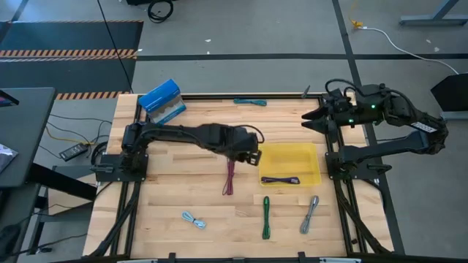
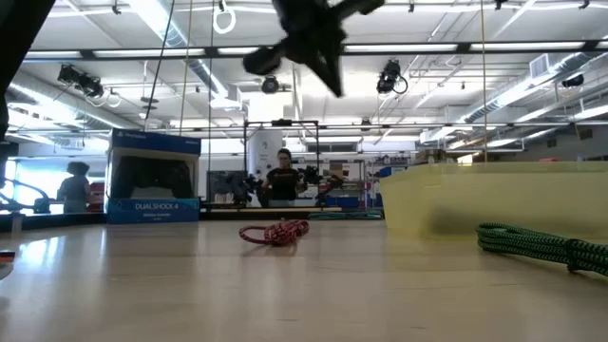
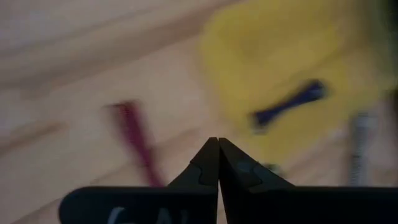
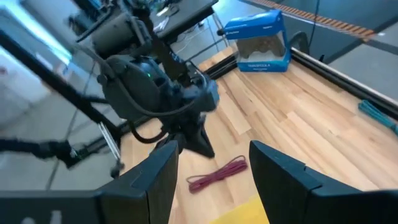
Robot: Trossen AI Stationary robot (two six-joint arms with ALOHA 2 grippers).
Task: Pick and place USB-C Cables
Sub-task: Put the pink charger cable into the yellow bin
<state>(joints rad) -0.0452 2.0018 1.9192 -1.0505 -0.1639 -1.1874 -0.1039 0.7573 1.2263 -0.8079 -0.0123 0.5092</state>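
My left gripper (image 1: 252,155) is shut and empty, hovering above the table between the maroon cable (image 1: 229,177) and the yellow tray (image 1: 289,155); in the low view the left gripper (image 2: 318,43) is well clear of the wood. The maroon cable (image 3: 134,134) lies flat on the table. A purple cable (image 1: 280,180) lies inside the tray. Green (image 1: 266,217), grey (image 1: 310,214) and light blue (image 1: 194,220) cables lie near the table's near edge, and a teal one (image 1: 250,101) at the far edge. My right gripper (image 1: 311,119) waits open at the far right, above the table.
A blue box (image 1: 162,101) stands at the far left corner. The yellow tray's wall (image 2: 494,195) rises right of centre. Bare wood lies between the maroon cable and the left arm's base. A person (image 2: 283,176) stands in the room beyond the table.
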